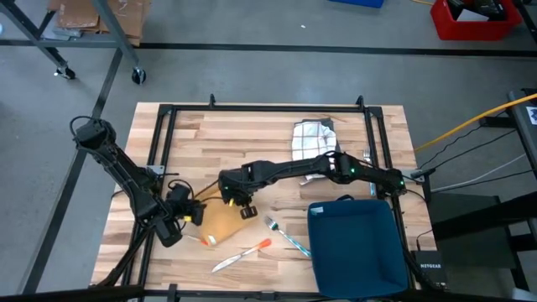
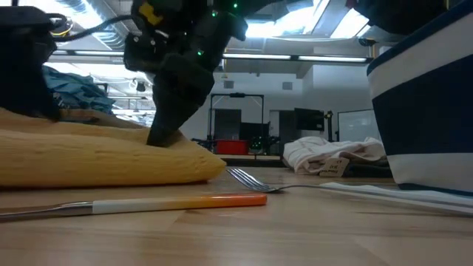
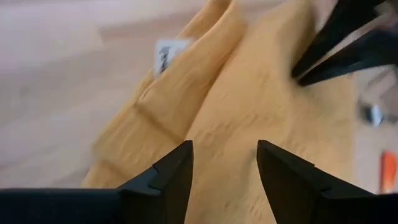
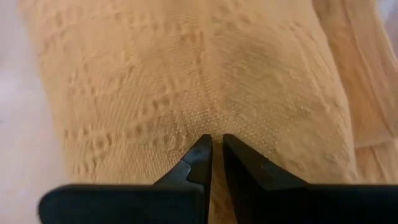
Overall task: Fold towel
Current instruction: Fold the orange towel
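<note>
**Yellow towel folded near the table's front, both grippers on it**

High view: the yellow towel (image 1: 222,223) lies at the front-left of the wooden table (image 1: 252,134), a compact bundle with no clear long axis from above. The left gripper (image 1: 195,215) sits at its left edge, the right gripper (image 1: 245,204) over its upper right corner. A knife (image 1: 241,255) and fork (image 1: 286,236) lie just beside it, a blue bin (image 1: 357,243) to the right, a white cloth (image 1: 313,137) farther back.

Low view: the towel runs lengthwise across the picture, its rounded end toward the fork.

Left wrist view: the fingers (image 3: 174,177) stand apart above the cloth, gripping nothing; a white label (image 3: 166,55) shows on a fold.

Right wrist view: the fingertips (image 4: 200,155) are nearly together, pressed onto the weave; whether they pinch it I cannot tell.
</note>
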Tool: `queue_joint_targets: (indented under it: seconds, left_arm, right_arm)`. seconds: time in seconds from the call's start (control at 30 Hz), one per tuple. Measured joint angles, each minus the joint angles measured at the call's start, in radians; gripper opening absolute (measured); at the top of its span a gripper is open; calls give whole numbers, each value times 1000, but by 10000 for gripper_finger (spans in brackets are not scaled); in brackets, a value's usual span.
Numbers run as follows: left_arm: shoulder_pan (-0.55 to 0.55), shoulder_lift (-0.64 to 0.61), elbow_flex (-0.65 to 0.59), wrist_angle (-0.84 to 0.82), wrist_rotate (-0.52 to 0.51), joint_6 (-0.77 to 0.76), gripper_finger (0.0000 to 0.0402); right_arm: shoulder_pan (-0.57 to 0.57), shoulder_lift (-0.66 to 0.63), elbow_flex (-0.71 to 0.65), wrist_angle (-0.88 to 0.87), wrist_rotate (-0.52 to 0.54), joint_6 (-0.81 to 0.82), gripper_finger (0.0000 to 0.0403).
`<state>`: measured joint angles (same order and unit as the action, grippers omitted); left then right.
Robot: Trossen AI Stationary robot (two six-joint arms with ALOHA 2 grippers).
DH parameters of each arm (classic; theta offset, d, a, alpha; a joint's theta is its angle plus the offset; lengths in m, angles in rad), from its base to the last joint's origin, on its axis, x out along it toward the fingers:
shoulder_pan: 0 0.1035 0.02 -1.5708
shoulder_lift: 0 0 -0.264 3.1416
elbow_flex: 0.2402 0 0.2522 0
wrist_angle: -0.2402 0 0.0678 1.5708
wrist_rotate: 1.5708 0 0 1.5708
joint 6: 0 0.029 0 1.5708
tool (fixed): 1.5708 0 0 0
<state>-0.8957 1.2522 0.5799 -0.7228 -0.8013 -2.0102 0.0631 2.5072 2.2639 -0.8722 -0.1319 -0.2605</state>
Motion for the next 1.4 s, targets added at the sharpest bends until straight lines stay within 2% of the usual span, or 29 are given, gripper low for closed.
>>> queue_joint_targets:
  seconds: [0.1, 0.43, 0.63, 0.8, 0.9, 1.03, 1.13, 1.4]
  left_arm:
    - [15, -5, 0, -1, -44, 8, 160]
    - [42, -9, 0, 3, -49, 88, 145]
    - [66, -9, -17, 3, -9, 216, 145]
    - [116, -9, -68, 10, -1, 222, 145]
    - [145, -8, -112, 12, 53, 238, 145]
    - [167, -8, -185, 105, 121, 238, 145]
    - [171, -10, -233, 218, 110, 240, 145]
    - [171, -10, -230, 258, 114, 239, 145]
  right_arm:
    - [-26, 0, 0, 0, 0, 14, 44]
    - [-130, 0, 0, 0, 0, 24, 44]
    - [-165, 0, 0, 9, 0, 25, 44]
    - [-162, 0, 0, 11, 0, 25, 44]
    - [-161, 0, -1, 11, -1, 25, 44]
    - [-161, 0, -1, 11, -2, 25, 44]
    - [-162, -1, -1, 11, 4, 25, 44]
    - [-162, -1, 6, 3, 16, 24, 44]
